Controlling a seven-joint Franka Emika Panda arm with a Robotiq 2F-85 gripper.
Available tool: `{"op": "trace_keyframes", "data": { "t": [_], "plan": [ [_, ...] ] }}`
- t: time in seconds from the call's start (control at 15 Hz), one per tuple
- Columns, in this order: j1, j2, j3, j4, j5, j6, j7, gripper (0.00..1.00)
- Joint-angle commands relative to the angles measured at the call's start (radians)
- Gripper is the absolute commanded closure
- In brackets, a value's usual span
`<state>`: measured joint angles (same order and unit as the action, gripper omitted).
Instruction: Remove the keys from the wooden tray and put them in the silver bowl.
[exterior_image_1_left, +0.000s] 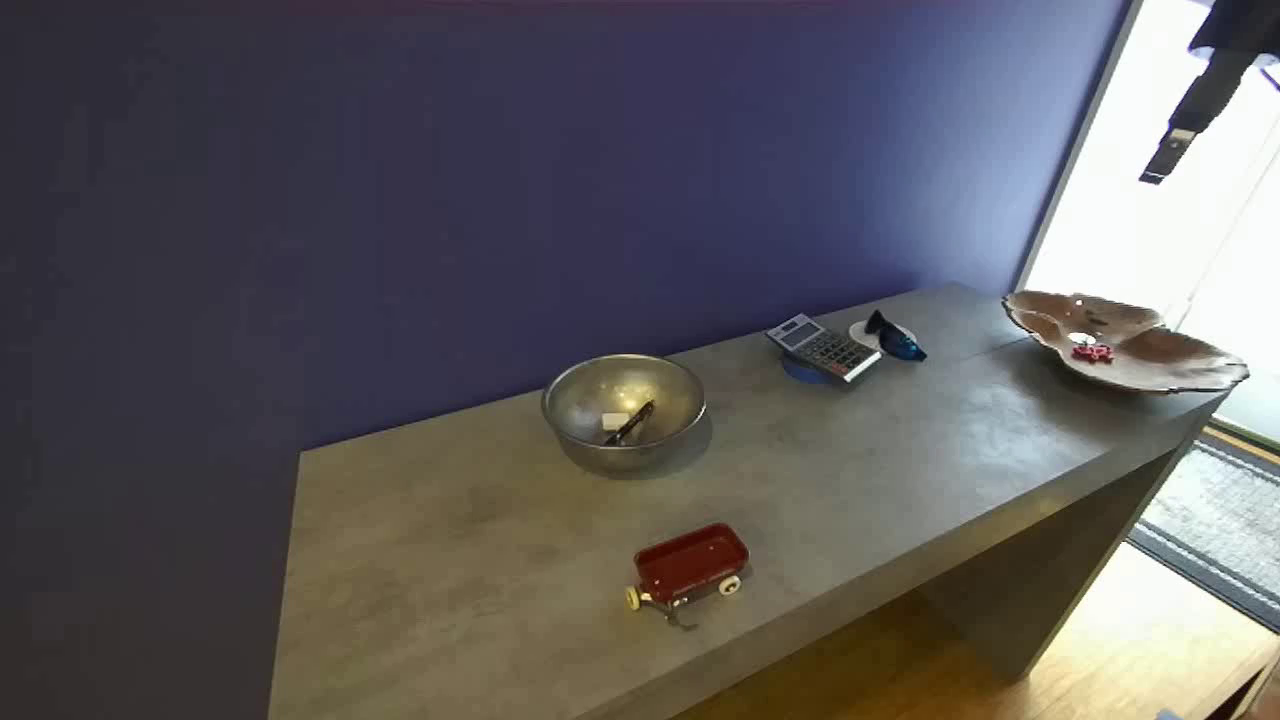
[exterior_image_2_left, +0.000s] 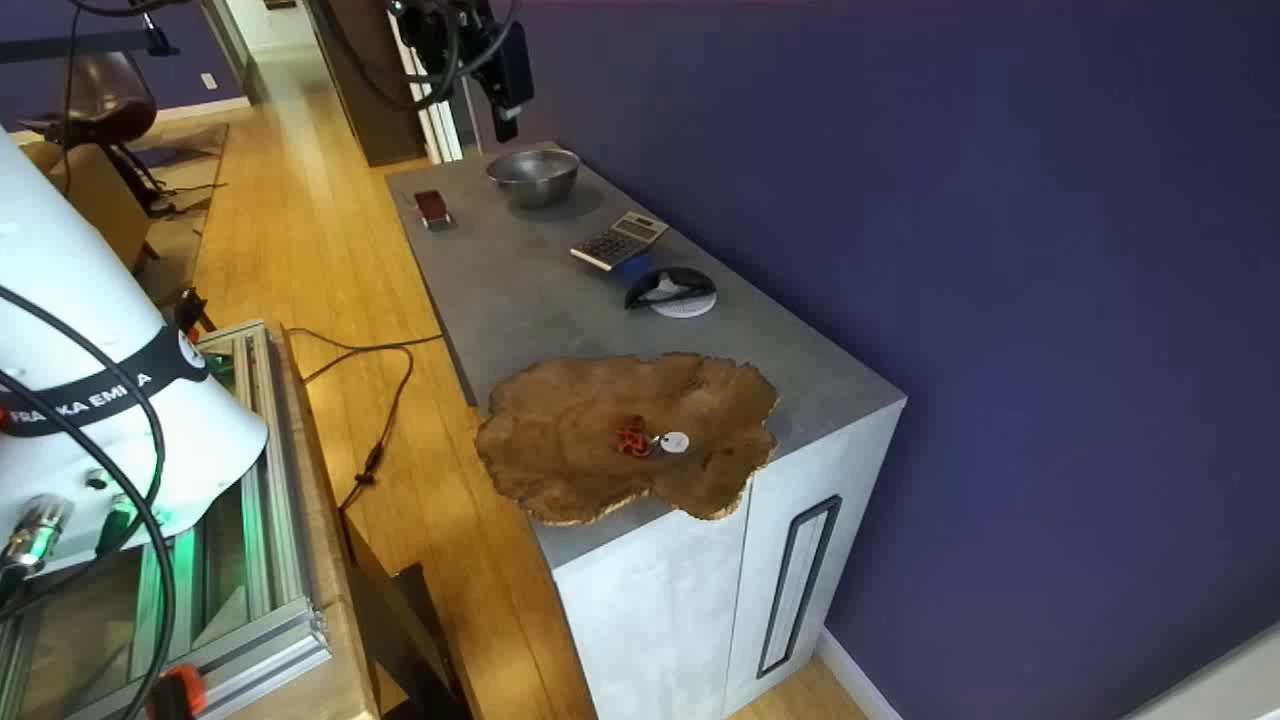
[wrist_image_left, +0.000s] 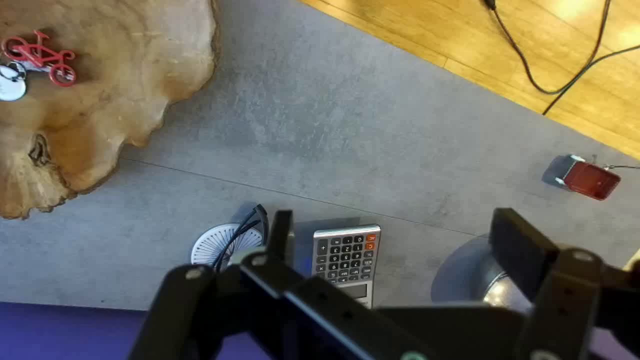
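While peering down at the flat grey counter (wrist_image_left: 320, 125) in the wrist view, can see the dark jaws spread wide apart. Can make out the small silvery keys (wrist_image_left: 35, 65) too, bunched with a red bicycle-shaped charm (wrist_image_left: 40, 54) and a round white tag (wrist_image_left: 12, 85), just lying in the wide, wavy-edged brown wooden tray (wrist_image_left: 150, 60). Way down the counter from that, can spot the round, shiny metal silver bowl (exterior_image_1_left: 620, 459) in an exterior view, with a white block (exterior_image_1_left: 615, 422) and a slim dark stick (exterior_image_1_left: 630, 423) inside.

Glare whitens the opening (exterior_image_1_left: 1130, 230) in an exterior view; shadow pools beside the silver bowl (exterior_image_1_left: 620, 458).
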<state>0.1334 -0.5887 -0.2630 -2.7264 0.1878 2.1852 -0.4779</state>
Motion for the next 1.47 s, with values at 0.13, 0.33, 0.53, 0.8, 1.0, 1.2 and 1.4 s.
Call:
{"op": "trace_keyframes", "data": {
  "t": [0.13,0.33,0.53,0.8,1.0,1.2,1.4],
  "plan": [
    [-0.021,0.003,0.021,0.002,0.014,-0.005,-0.01,0.0],
    [-0.056,0.157,-0.036,0.031,0.049,0.13,0.004,0.0],
    [-0.111,0.324,-0.094,0.039,0.072,0.312,0.002,0.0],
    [-0.197,0.583,-0.122,0.088,0.096,0.479,0.038,0.0],
    [-0.266,0.567,-0.074,0.062,0.061,0.466,0.038,0.0],
    [-0.282,0.643,-0.047,0.08,0.034,0.513,0.061,0.0],
    [-0.309,0.739,0.004,0.104,0.059,0.6,0.043,0.0]
  ]
}}
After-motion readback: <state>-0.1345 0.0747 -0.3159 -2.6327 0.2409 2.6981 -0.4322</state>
